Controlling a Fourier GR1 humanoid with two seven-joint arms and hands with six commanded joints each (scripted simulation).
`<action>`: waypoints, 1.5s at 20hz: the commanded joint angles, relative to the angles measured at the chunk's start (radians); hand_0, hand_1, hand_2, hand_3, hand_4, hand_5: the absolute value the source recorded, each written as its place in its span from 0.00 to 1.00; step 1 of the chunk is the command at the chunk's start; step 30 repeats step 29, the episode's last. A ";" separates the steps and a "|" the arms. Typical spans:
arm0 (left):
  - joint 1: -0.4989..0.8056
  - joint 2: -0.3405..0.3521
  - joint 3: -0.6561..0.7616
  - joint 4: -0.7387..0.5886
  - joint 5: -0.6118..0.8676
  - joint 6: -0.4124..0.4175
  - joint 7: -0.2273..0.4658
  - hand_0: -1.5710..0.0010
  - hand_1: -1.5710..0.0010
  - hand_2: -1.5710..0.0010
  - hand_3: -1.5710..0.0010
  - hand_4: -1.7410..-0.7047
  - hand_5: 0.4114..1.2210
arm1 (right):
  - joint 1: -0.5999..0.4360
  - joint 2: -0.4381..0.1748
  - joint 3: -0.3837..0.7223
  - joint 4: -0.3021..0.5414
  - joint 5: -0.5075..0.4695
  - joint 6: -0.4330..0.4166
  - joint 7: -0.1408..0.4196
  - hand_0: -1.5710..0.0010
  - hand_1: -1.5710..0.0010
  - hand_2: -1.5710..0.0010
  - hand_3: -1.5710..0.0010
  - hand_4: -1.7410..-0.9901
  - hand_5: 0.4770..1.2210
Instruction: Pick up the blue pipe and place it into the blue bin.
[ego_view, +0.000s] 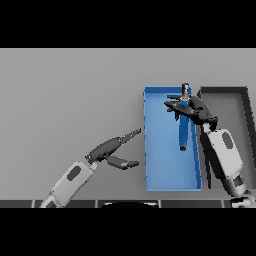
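Note:
The blue pipe (184, 131) hangs lengthwise over the right half of the blue bin (165, 175), its grey end pointing to the far side. My right hand (192, 107) is over the bin's far right corner, fingers curled round the pipe's upper part. I cannot tell whether the pipe's lower end touches the bin floor. My left hand (111, 150) rests over the table left of the bin, fingers straight and thumb spread, holding nothing.
A dark grey bin (245, 100) stands right of the blue bin, touching its side; my right forearm (225, 152) crosses its near part. Grey table (70, 100) stretches left and far.

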 joint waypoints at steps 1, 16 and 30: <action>-0.005 0.004 0.004 -0.002 0.005 -0.004 -0.004 1.00 1.00 1.00 1.00 0.83 0.06 | -0.006 -0.035 0.064 0.020 -0.042 -0.034 0.000 0.00 0.00 0.00 0.15 0.19 0.85; 0.005 0.010 0.005 0.002 0.008 -0.010 -0.012 1.00 1.00 1.00 1.00 0.81 0.05 | -0.173 -0.236 0.581 0.158 -0.189 -0.102 -0.043 0.95 0.96 0.96 0.97 0.82 0.39; 0.001 -0.003 0.006 0.020 0.012 -0.011 -0.002 1.00 1.00 1.00 1.00 0.79 0.07 | -0.181 -0.229 0.570 0.185 -0.189 -0.082 -0.081 0.99 0.99 0.99 1.00 0.82 0.27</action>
